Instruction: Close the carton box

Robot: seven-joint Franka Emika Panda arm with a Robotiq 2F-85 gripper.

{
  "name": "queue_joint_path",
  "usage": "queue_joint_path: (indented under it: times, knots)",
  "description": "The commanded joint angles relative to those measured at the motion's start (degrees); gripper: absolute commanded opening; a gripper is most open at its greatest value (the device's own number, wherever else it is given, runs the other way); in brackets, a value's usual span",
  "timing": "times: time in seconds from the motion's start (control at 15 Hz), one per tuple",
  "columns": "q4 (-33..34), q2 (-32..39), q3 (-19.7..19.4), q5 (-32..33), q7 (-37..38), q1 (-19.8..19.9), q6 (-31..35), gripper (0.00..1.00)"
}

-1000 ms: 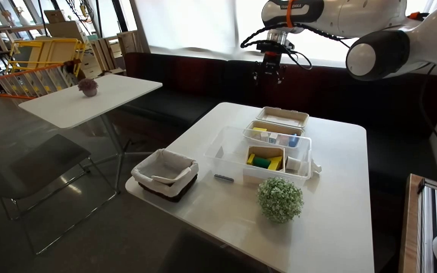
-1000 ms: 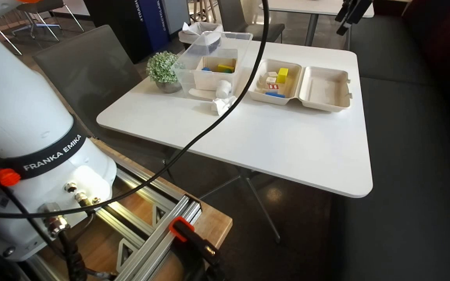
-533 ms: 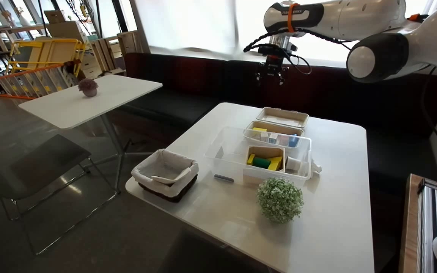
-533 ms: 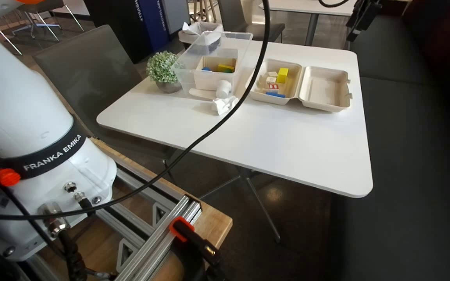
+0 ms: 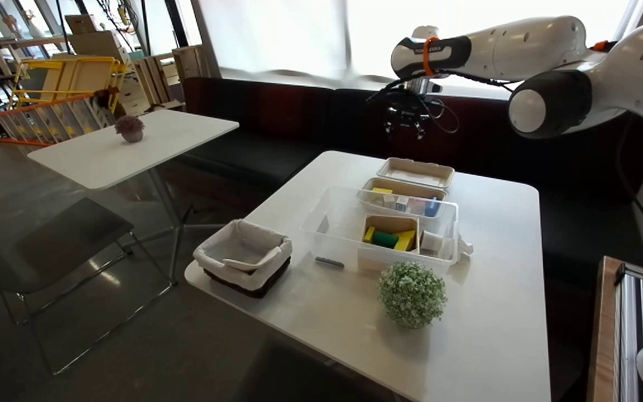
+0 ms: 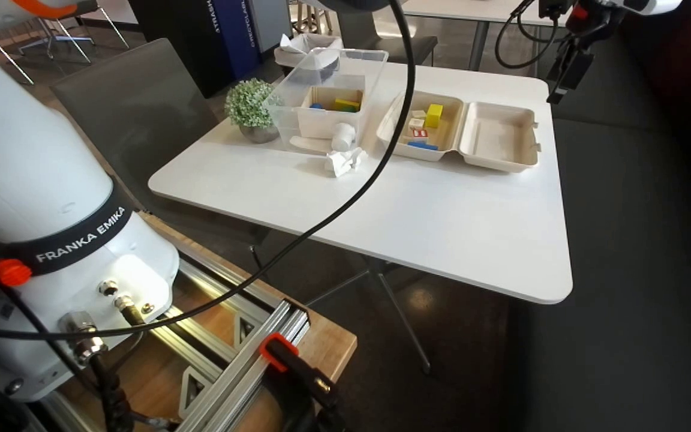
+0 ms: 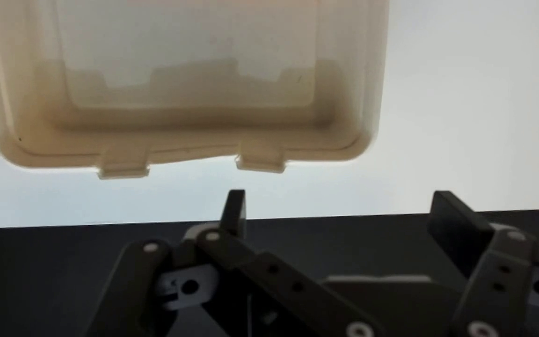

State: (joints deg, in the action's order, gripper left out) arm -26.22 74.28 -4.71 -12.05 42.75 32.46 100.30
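The carton box (image 6: 459, 129) lies on the white bench (image 6: 453, 210) with its lid (image 6: 498, 137) folded fully back, so the closing is not done yet. In its lower half are a yellow block (image 6: 434, 115), a blue piece (image 6: 422, 146) and some white cubes (image 6: 416, 123). The end effector (image 7: 337, 208) has its fingers (image 7: 236, 210) spread widely and holds nothing. It hangs above and outside the free edge of the lid, at the border between the bench and the dark seat (image 6: 609, 240).

The next step is probably to bring the fingers to this edge and swing the lid over. Several things could fail. First, the alignment: in the wrist view one fingertip is roughly in line with the right-hand tab (image 7: 261, 159), but the other is past the corner of the lid, so a lift from here could be one-sided and twist it. Second, the height: if the fingers descend too much, they could strike the bench; if too little, they would pass over the lid. Third, a push without lifting could slide the whole box, which looks light, toward the clear plastic bin (image 5: 349, 248); whether these two touch is hard to tell. Finally, the yellow block seems rather tall and may prevent the lid from settling flat.
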Motion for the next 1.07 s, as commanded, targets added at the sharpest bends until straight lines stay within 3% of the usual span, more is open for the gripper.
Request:
queue_joint_path:
  times: [0.0,0.13,0.73,1.0]
  knots:
    - [1.7,2.9,-0.8,1.5,0.9,0.2,3.1,1.0]
    - [1.5,3.7,-0.8,1.8,0.6,0.4,3.8,0.74]
    - [1.3,5.5,-1.8,3.3,0.3,0.8,4.6,0.04]
    - [1.1,5.7,-2.3,4.0,0.0,1.0,3.5,0.0]
